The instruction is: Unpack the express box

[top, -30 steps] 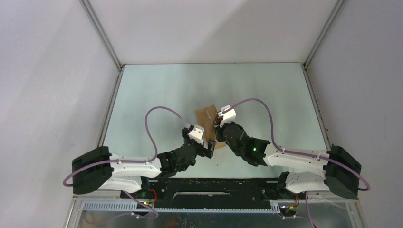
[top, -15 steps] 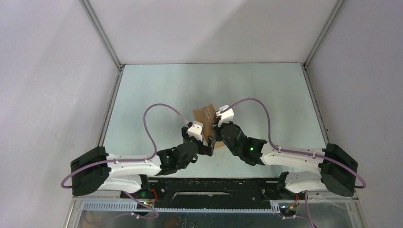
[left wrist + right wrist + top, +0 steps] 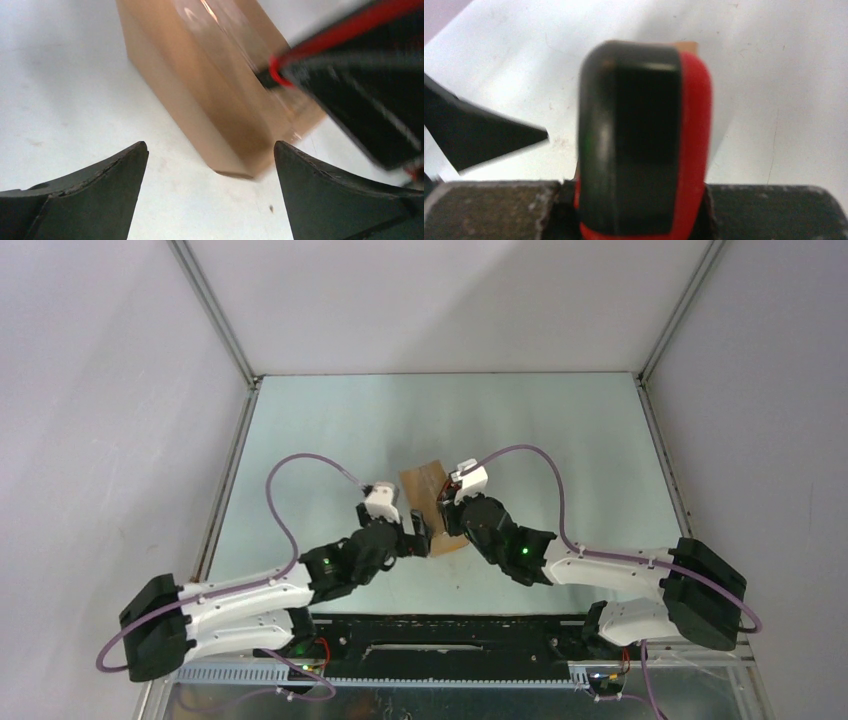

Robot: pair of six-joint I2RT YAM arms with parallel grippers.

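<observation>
The express box (image 3: 424, 484), a small brown cardboard carton, lies mid-table; its taped top fills the upper left wrist view (image 3: 200, 85). My left gripper (image 3: 417, 537) stands open at the box's near-left corner, its fingers (image 3: 100, 185) apart on either side of that corner and holding nothing. My right gripper (image 3: 447, 522) is shut on a red-and-black utility knife (image 3: 644, 145), whose front end is at the taped seam on the box's top. In the right wrist view the knife hides nearly all of the box; only a brown sliver (image 3: 688, 46) shows above it.
The pale green table (image 3: 330, 430) is walled in by white panels with metal corner posts (image 3: 215, 315). Purple cables (image 3: 300, 465) loop over both arms. One left fingertip (image 3: 489, 135) shows at the left of the right wrist view.
My left arm has swung left and its gripper has slid to the box's left corner. The box and the right gripper with the knife have shifted slightly left.
</observation>
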